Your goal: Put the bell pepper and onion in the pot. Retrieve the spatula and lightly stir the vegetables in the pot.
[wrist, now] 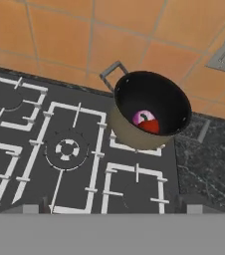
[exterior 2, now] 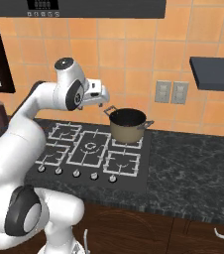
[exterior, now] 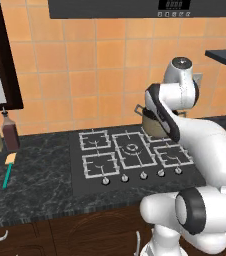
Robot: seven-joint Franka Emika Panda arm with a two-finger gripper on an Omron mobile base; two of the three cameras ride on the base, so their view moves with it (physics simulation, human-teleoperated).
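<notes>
While the gripper (exterior 2: 102, 99) hangs at centre-left of the right base view, just left of the pot (exterior 2: 128, 125), its fingers stand wide apart, holding and touching nothing. In the hand view, the pot (wrist: 152, 110) sits right of centre on the stove (wrist: 59, 149), with the onion (wrist: 143, 117) and bell pepper (wrist: 149, 125) touching inside it. The spatula (exterior: 8, 169) lies on the counter (exterior: 40, 180) at the left of the left base view.

I see the pot (wrist: 149, 112) upright on the back right burner, tan-grey with a dark rim and loop handles. Inside it, the red bell pepper (wrist: 150, 126) and pink-purple onion (wrist: 142, 117) lie touching. The teal-handled spatula (exterior: 8, 169) lies flat on the counter, well left of the stove.
</notes>
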